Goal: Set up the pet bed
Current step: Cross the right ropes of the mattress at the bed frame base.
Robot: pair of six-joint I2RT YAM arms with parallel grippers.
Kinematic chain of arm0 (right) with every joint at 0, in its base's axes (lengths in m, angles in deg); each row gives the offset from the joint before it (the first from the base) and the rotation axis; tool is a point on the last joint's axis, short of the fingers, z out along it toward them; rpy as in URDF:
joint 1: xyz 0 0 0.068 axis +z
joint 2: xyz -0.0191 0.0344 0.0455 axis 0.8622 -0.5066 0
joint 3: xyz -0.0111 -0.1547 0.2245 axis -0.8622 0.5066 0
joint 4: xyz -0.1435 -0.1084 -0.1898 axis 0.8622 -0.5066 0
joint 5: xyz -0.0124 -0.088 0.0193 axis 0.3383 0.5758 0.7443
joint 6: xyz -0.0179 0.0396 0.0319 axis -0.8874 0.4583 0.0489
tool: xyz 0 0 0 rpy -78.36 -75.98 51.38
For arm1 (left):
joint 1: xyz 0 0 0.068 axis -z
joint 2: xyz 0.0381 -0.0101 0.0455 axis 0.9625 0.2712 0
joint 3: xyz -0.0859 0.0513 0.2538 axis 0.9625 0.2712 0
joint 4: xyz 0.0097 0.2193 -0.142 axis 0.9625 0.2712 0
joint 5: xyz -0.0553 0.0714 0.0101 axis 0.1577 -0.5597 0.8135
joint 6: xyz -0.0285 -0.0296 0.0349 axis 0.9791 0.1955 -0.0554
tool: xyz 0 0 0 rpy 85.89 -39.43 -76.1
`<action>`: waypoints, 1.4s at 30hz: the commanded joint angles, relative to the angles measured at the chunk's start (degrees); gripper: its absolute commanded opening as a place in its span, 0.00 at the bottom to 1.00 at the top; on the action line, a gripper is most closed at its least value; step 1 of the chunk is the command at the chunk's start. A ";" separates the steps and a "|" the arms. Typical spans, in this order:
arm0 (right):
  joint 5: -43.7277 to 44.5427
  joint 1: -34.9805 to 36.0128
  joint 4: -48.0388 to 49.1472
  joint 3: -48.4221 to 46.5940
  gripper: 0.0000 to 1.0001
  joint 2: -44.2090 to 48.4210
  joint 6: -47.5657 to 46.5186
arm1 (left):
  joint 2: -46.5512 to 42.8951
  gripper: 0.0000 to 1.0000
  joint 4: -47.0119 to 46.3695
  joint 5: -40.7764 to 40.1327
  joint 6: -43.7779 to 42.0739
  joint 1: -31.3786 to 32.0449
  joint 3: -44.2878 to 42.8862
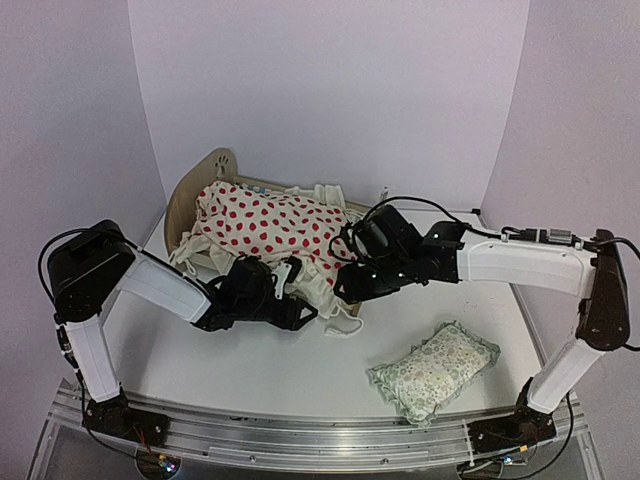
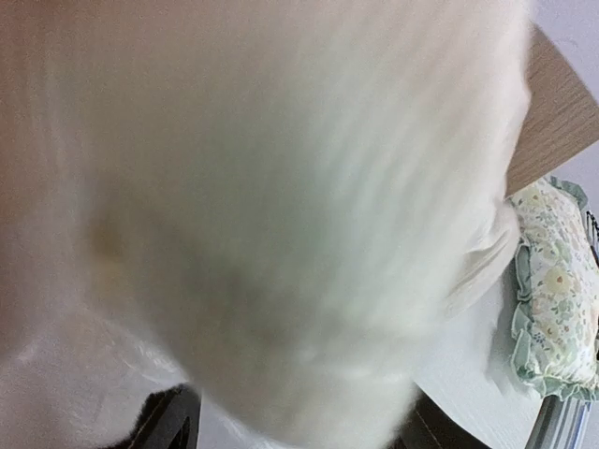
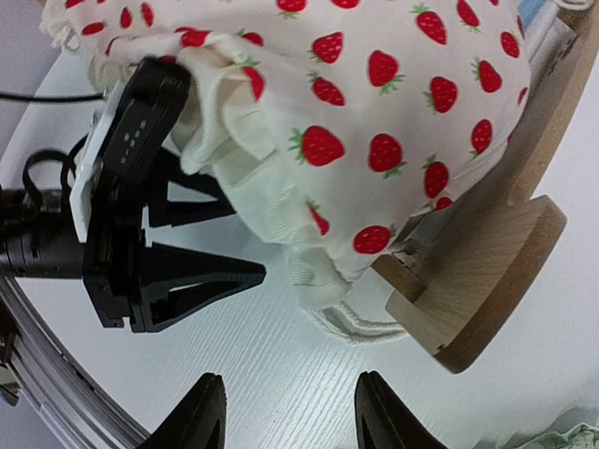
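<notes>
A tabletop seen from above, with one pet bed of light wood at about eleven o'clock from the table's middle, its arched headboard at the left end. One cream cushion printed with red strawberries lies bunched on the frame, its frilled edge spilling over the near side at the footboard. One green floral pillow lies apart at five o'clock. Two arms meet at the bed's near edge. The left gripper has its fingers spread beneath the hanging frill, clamping nothing visible; the right gripper is also spread, over bare table beside the footboard. The step appears to be seating the cushion; next, likely pinch the frill and draw it flat inside the frame.
</notes>
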 commanded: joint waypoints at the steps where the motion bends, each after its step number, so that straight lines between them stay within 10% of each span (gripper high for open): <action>1: 7.59 1.45 -0.18 0.25 0.54 2.50 -1.89 | -2.94 0.64 0.39 -0.03 -2.87 0.48 -3.57; 15: 22.96 1.41 0.11 5.99 0.64 9.70 -3.44 | 5.57 0.64 2.80 3.59 -5.25 2.80 -15.49; 42: 22.26 1.32 2.33 12.00 0.62 16.48 -3.84 | 14.15 0.60 -3.57 7.35 -3.25 2.79 -28.36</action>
